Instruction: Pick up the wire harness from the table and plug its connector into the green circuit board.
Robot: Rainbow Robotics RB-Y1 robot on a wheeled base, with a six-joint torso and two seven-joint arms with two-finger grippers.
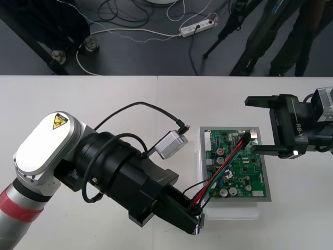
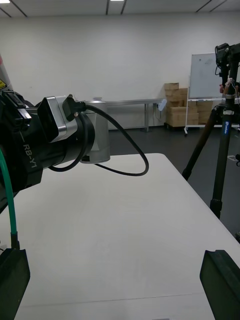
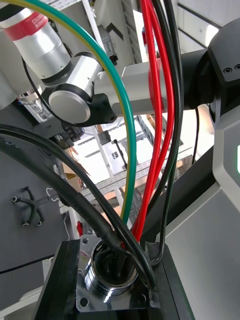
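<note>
The left hand (image 1: 193, 219) comes in low from the near left corner of the counter (image 1: 104, 94) and pinches the harness by its metal socket (image 3: 107, 277), whose flange sits squarely between the black fingers (image 3: 60, 285). Gripping that end seems meant to keep the wires (image 1: 223, 164) stretched and off the counter, so they run slantwise over the green circuit board (image 1: 244, 177) on its white base (image 1: 229, 211). The black plug (image 1: 252, 134) hangs in the air above the board's far right corner; it is not seated there. The right hand (image 1: 255, 126) reaches in level from the right with its fingers (image 2: 12, 280) spread wide near the plug, apparently placed to take or press it home.
</note>
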